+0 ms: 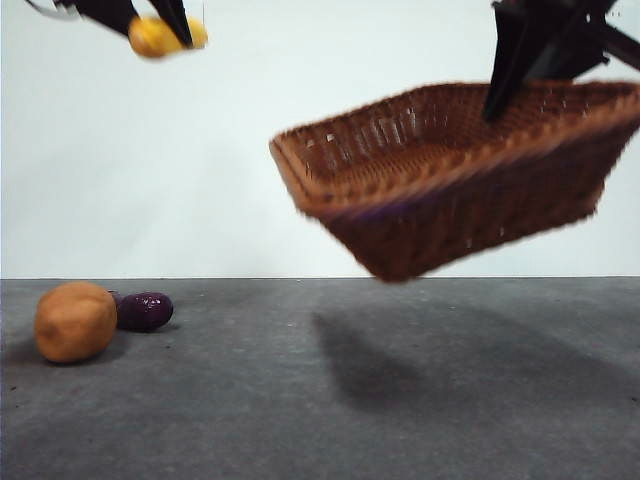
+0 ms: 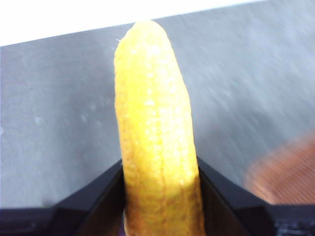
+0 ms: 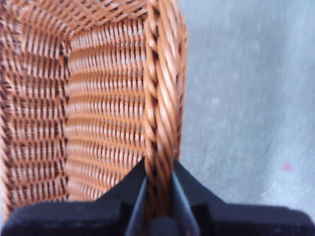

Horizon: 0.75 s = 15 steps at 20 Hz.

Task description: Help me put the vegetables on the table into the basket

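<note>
Dark grey table (image 1: pixel 300 400) under a plain white wall, little else around. Left gripper (image 1: pixel 150 25) is up high, jaws closed on the yellow corn (image 1: pixel 160 37) (a long yellow cob in the left wrist view, a small blob from the front). Right gripper (image 1: pixel 510 95) pinches the braided rim of the basket (image 1: pixel 450 190), jaws tight on either side of it; the basket hangs in the air, tilted, well clear of the table.

Step in hand looks like bringing corn and basket together. To do it well: level the basket or keep its open side up towards the corn, get the cob over the middle of the weave, lower it before letting go so it doesn't bounce off the slanted floor.

Potato (image 1: pixel 75 321) and the dark purple vegetable (image 1: pixel 145 311) lie on the table touching each other, well apart from the basket, not yet picked. Nothing stands between the grippers.
</note>
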Tool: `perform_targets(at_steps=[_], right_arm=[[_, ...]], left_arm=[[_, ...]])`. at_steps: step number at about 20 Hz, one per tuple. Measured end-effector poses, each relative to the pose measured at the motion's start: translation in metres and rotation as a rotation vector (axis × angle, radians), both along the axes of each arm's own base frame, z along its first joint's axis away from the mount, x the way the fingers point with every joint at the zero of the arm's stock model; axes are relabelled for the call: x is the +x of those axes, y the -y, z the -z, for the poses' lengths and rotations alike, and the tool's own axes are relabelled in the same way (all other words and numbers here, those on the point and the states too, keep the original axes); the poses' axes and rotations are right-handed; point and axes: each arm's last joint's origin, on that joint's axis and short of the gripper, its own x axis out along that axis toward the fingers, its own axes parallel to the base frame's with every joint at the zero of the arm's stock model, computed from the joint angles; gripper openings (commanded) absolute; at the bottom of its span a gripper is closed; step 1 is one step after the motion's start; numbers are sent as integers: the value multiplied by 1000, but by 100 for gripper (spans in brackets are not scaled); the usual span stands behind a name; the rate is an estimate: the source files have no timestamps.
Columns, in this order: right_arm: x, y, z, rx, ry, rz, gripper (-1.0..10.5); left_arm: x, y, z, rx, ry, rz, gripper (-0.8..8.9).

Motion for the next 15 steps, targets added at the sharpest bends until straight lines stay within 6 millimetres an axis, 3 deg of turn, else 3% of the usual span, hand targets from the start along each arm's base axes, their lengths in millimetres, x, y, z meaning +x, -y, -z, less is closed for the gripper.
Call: perform_targets(at_steps=[4,7,11,15], right_arm=[[2,-3,12,96,-25,-10,-12],[3,-5,10,167,-31,-19,-12],[-3,-18,11,156,-44,-42,-12],[-8,-28,11,154,-53,-65,-12]], left_arm=[[-84,13,-14,-33,62,176,-8],[-146,28,22,-64,54,306,-8],[-161,77,99,-136,-100,392,-8],[-161,127,127,-110,-114,423,-8]])
